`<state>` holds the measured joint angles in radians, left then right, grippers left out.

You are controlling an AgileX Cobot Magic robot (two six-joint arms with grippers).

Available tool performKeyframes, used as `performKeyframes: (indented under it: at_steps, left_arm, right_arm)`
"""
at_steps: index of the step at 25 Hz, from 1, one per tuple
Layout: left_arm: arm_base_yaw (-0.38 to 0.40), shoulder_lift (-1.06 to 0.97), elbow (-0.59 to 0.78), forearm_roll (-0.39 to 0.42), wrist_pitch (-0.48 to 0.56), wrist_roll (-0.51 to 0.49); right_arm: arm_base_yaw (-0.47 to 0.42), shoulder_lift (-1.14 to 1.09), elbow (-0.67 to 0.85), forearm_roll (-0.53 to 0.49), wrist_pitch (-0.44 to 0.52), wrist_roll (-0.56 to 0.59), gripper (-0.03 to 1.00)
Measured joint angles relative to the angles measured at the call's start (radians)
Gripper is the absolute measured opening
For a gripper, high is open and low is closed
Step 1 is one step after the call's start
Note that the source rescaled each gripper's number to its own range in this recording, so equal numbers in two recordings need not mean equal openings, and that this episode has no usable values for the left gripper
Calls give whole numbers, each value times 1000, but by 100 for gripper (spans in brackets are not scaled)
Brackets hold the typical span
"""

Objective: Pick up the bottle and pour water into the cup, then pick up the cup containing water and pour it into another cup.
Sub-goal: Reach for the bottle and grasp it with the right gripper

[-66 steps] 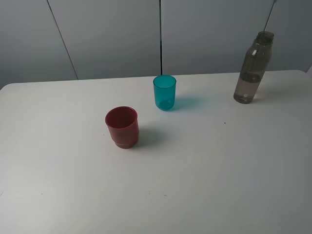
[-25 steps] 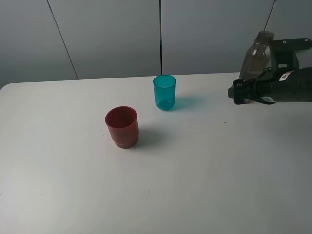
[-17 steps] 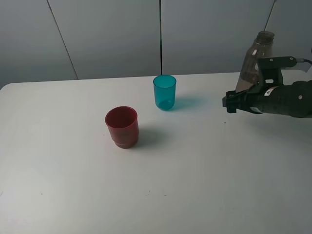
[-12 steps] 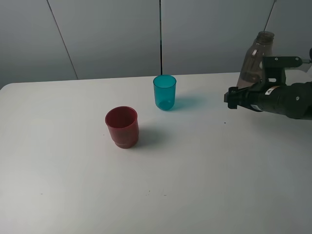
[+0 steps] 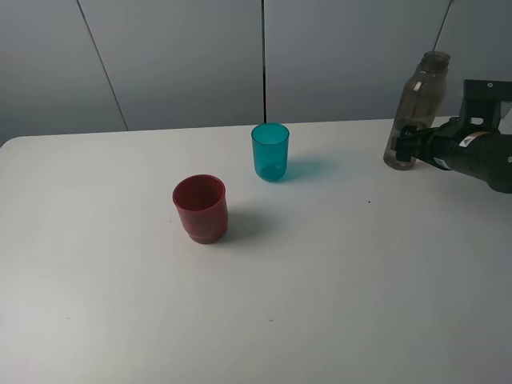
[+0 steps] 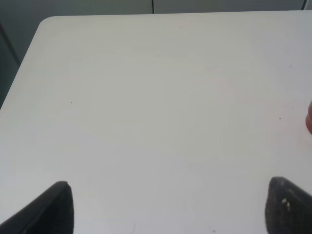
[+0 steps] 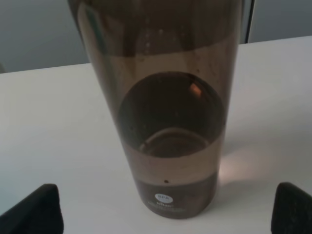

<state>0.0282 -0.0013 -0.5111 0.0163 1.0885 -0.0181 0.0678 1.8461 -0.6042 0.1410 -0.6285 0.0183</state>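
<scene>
The smoky grey-brown bottle (image 5: 414, 104) stands upright at the far right of the white table (image 5: 320, 280). It holds a little water. My right gripper (image 5: 408, 146) is open at the bottle's lower body. In the right wrist view the bottle (image 7: 168, 122) fills the middle, with the open gripper (image 7: 165, 212) and its dark fingertips (image 7: 39, 209) wide on either side, not touching it. The teal cup (image 5: 270, 150) stands at the middle back. The dark red cup (image 5: 200, 208) stands left of it and nearer. My left gripper (image 6: 173, 207) is open over bare table.
A sliver of the red cup (image 6: 309, 117) shows at the edge of the left wrist view. The table's far edge (image 5: 160, 132) meets a grey panelled wall. The left arm is out of the exterior high view.
My right arm came in from the right, reached in front of the bottle, then drew back to the right. Its open gripper now sits at the bottle's lower body. The cups have not moved.
</scene>
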Motion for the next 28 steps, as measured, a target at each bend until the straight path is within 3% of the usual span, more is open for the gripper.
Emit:
performKeyframes:
  at_steps: [7, 24, 28]
  left_arm:
    - [0, 0, 0, 0, 0, -2]
    - [0, 0, 0, 0, 0, -2]
    - [0, 0, 0, 0, 0, -2]
  right_arm:
    - [0, 120, 0, -75, -124, 40, 76]
    - [-13, 253, -2, -49, -435, 12, 76]
    - [-13, 269, -16, -49, -454, -18, 76]
